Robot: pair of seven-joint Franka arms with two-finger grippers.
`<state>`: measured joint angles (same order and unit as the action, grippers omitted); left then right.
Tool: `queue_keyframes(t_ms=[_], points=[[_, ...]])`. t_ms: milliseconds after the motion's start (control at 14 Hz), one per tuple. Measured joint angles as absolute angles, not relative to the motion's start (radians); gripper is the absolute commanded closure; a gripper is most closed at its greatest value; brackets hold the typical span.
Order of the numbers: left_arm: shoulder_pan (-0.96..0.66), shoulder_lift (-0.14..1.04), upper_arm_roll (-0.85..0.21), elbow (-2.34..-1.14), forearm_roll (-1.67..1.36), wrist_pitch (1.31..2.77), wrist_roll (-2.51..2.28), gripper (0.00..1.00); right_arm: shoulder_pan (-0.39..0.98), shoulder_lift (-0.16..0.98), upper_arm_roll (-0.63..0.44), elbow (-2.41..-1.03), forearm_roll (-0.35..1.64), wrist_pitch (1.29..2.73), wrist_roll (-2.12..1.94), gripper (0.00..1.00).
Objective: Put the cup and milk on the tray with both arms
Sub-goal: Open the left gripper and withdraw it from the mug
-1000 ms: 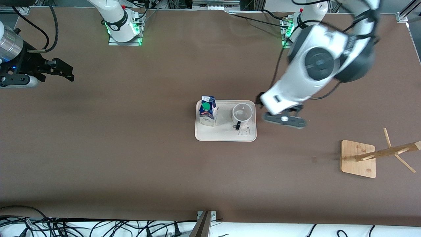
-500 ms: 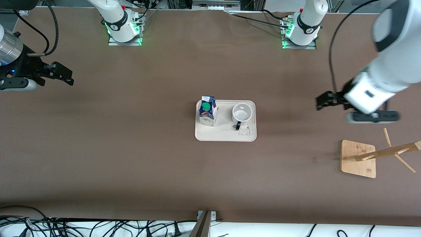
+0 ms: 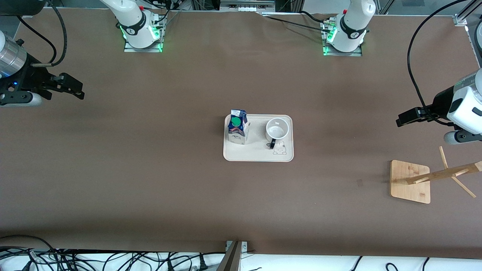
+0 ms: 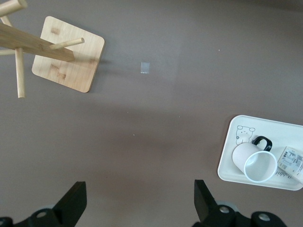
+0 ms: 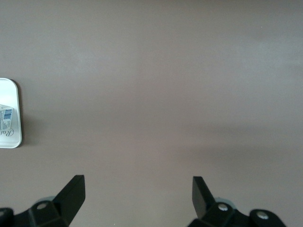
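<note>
Gaping wide, empty: left fingers (image 4: 75,201), right fingers (image 5: 73,191).

The left gripper (image 3: 404,119) no longer hangs beside the tray (image 3: 258,156) — it now sits out at the tray's 3 o'clock, over bare table (image 3: 150,169) at the left arm's end, jaws spread and empty — just above the wooden mug rack (image 3: 410,181).
</note>
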<state>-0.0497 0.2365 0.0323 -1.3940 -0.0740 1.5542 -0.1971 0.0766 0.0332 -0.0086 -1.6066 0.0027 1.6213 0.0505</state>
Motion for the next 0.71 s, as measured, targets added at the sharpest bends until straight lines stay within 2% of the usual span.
queue_keyframes(t_ms=[714], points=[[-0.067,0.212,-0.028,-1.333,-0.039,1.483,-0.109,0.00,0.077,0.036,-0.009,-1.607,0.003,1.621,0.051,0.00]])
